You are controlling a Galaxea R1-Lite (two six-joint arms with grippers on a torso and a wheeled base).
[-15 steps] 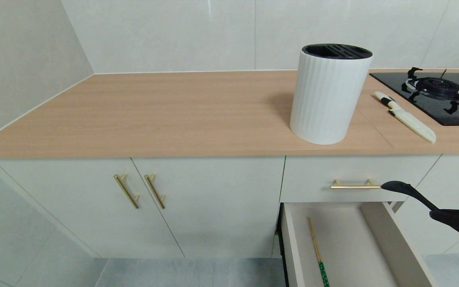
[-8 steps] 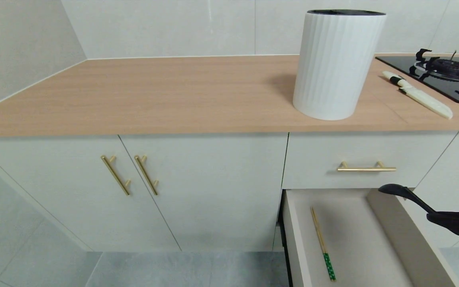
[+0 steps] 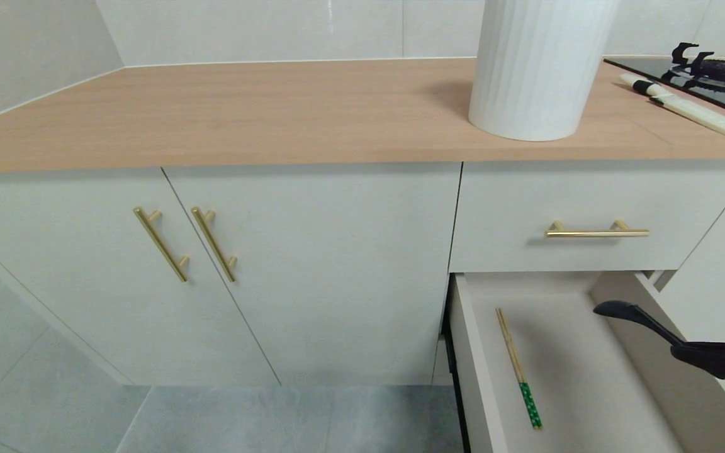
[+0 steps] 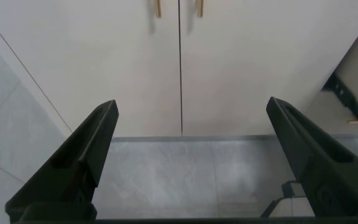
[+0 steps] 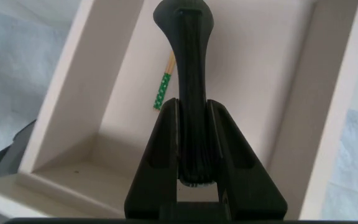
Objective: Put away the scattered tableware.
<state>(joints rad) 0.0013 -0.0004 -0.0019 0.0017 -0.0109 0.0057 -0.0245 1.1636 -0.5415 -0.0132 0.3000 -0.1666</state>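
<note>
My right gripper point(image 3: 683, 351) is shut on the handle of a black spoon point(image 3: 636, 318), held at a slant above the right side of the open lower drawer point(image 3: 469, 352). From the right wrist, the spoon point(image 5: 188, 62) sticks out of the right gripper point(image 5: 192, 109) over the pale drawer floor. A pair of wooden chopsticks point(image 3: 517, 368) with green ends lies inside the drawer, also visible as chopsticks point(image 5: 165, 81) past the spoon. A cream knife point(image 3: 690, 107) lies on the counter at the right. My left gripper point(image 4: 191, 109) is open, low in front of the cabinet doors.
A tall white ribbed holder point(image 3: 535, 69) stands on the wooden counter point(image 3: 243, 113), beside a black gas stove point(image 3: 715, 66). A shut upper drawer with a gold handle point(image 3: 595, 233) sits above the open one. Two cabinet doors point(image 3: 211, 270) lie left of it, above grey floor.
The head camera has sunk, so the whole picture shifted upward. Against the upper drawer's handle, the right gripper and spoon now sit lower, down by the open drawer.
</note>
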